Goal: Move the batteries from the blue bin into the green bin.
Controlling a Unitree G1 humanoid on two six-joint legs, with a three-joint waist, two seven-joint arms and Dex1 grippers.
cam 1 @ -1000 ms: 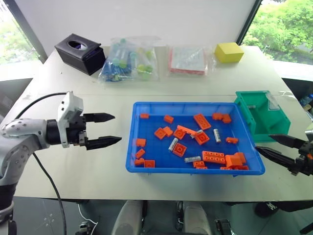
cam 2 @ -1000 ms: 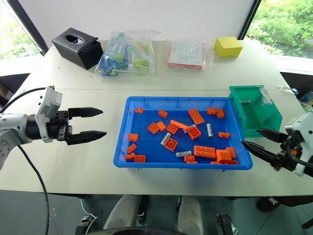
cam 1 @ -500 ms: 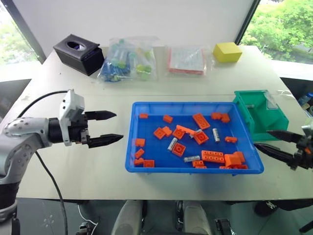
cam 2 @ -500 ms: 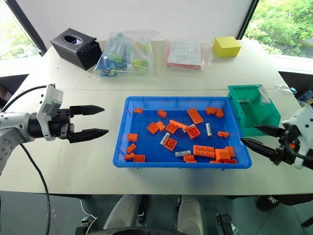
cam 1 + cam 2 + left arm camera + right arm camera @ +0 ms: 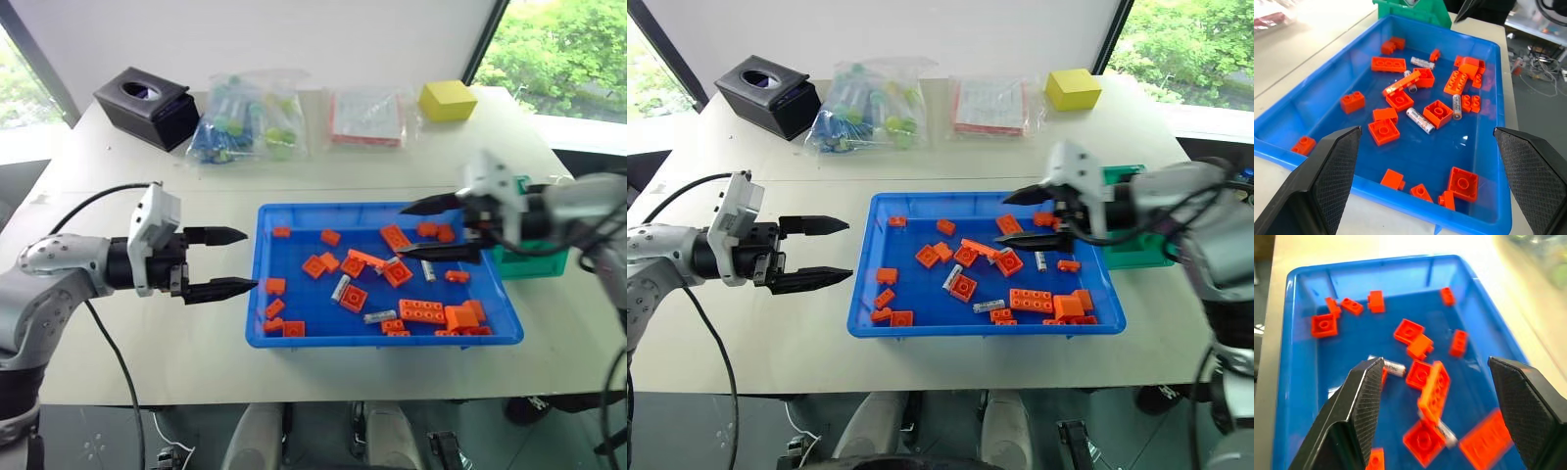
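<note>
The blue bin (image 5: 392,340) sits mid-table with orange bricks (image 5: 426,311) scattered in it. Among them lie four silver batteries: two near the middle (image 5: 344,288), one toward the front (image 5: 382,316) and one on the right (image 5: 432,270). My right gripper (image 5: 405,231) hovers open and empty over the bin's far right part, pointing left. In the right wrist view a battery (image 5: 1393,367) lies just below its fingers (image 5: 1359,401). The green bin (image 5: 534,262) stands at the blue bin's right end, mostly hidden behind my right arm. My left gripper (image 5: 247,259) is open and empty, level, just outside the blue bin's left rim.
Along the table's far side stand a black tissue box (image 5: 140,106), a clear bag of coloured items (image 5: 243,127), a red-and-white packet (image 5: 367,117) and a yellow block (image 5: 448,100). Bare tabletop lies left of and in front of the blue bin.
My right gripper has swung up and left, from the table's front right edge to above the blue bin, still open. The left gripper has stayed in place.
</note>
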